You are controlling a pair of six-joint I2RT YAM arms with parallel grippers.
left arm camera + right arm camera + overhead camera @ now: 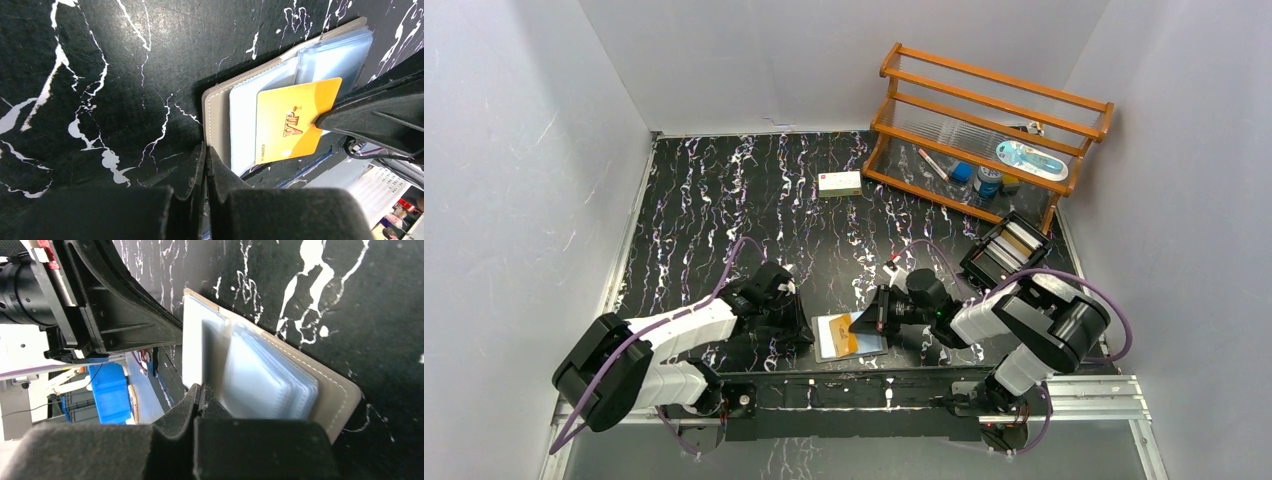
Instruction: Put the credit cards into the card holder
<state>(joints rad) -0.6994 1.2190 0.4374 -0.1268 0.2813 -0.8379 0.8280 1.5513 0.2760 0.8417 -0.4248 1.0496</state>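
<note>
The grey-taupe card holder (828, 336) lies open near the table's front edge, its light blue clear sleeves (320, 60) fanned upward. One orange-yellow credit card (287, 125) marked VIP lies over the sleeves. My right gripper (200, 390) is shut on that card's corner, and its black fingers (370, 122) reach in from the right. My left gripper (206, 149) is shut on the holder's taupe left edge (216, 117). In the right wrist view the card holder (332, 392) shows with its sleeves stacked, and the card is not visible there.
A black open-topped tray (1002, 252) with pale cards stands behind the right arm. A white box with a red mark (839, 183) lies toward the back of the table. A wooden rack (984, 130) with small items fills the back right. White walls close three sides.
</note>
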